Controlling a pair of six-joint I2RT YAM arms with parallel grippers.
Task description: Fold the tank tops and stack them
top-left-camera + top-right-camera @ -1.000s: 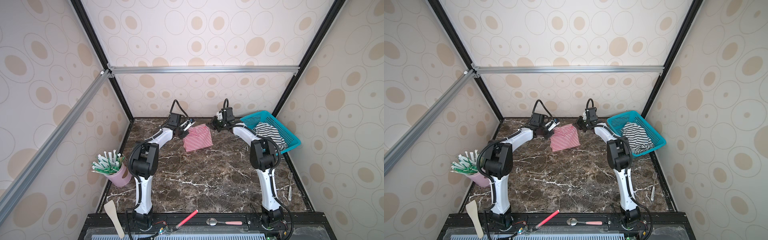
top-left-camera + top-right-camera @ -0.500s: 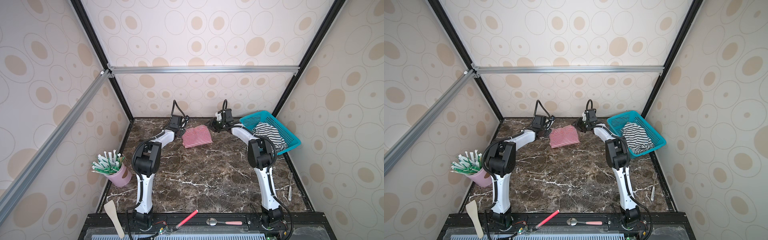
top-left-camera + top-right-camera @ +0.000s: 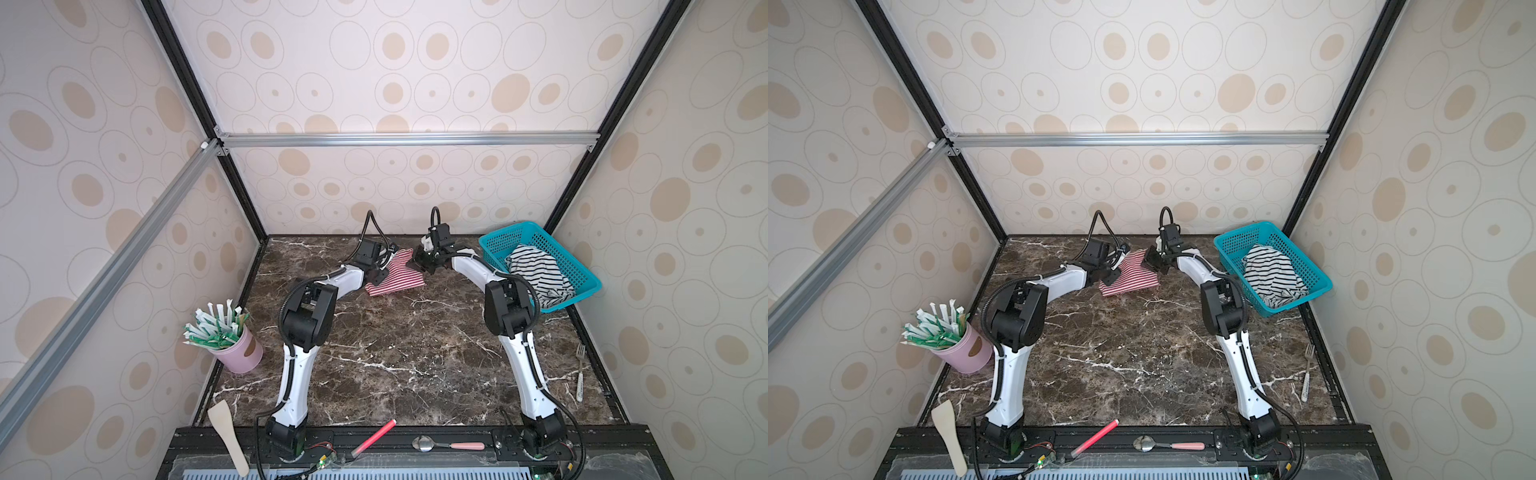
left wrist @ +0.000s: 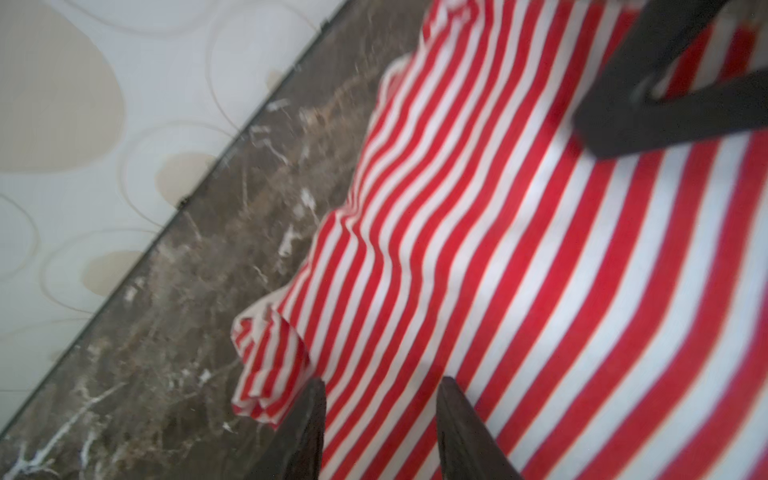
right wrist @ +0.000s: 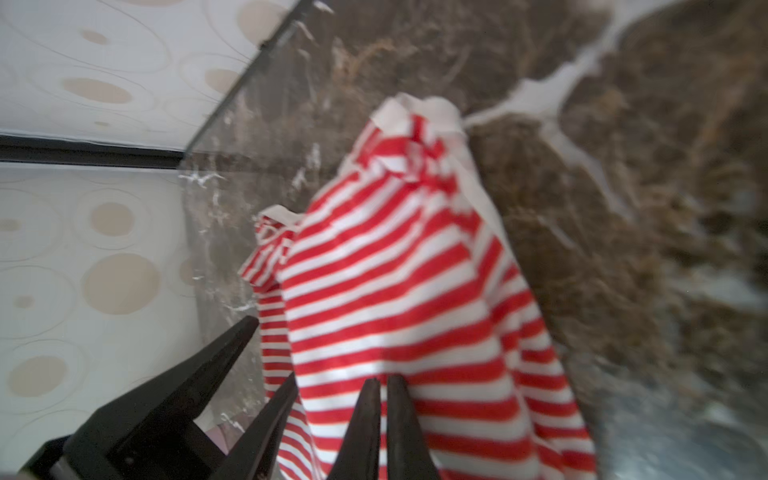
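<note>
The red-and-white striped tank top (image 3: 395, 276) (image 3: 1131, 276) lies folded on the marble table near the back wall. Its far right corner rises slightly. My left gripper (image 3: 380, 270) (image 4: 380, 384) is open over the top's left edge, with cloth showing between the jaws. My right gripper (image 3: 417, 266) (image 5: 383, 380) is shut at the top's far right corner. Its tips rest against the stripes (image 5: 395, 291), which run straight on behind them. The black-and-white striped tank top (image 3: 540, 274) (image 3: 1273, 276) lies crumpled in the teal basket (image 3: 494, 249).
The basket stands at the back right against the wall. A pink cup of wrapped straws (image 3: 239, 349) stands at the left edge. A wooden spatula (image 3: 228, 436), a red stick (image 3: 374, 436) and a spoon (image 3: 449, 445) lie along the front rail. A fork (image 3: 579, 374) lies at the right.
The red-striped top, held up between both grippers a second ago, has come down onto the table farther back. My left gripper has opened and let go; the right has shut.
</note>
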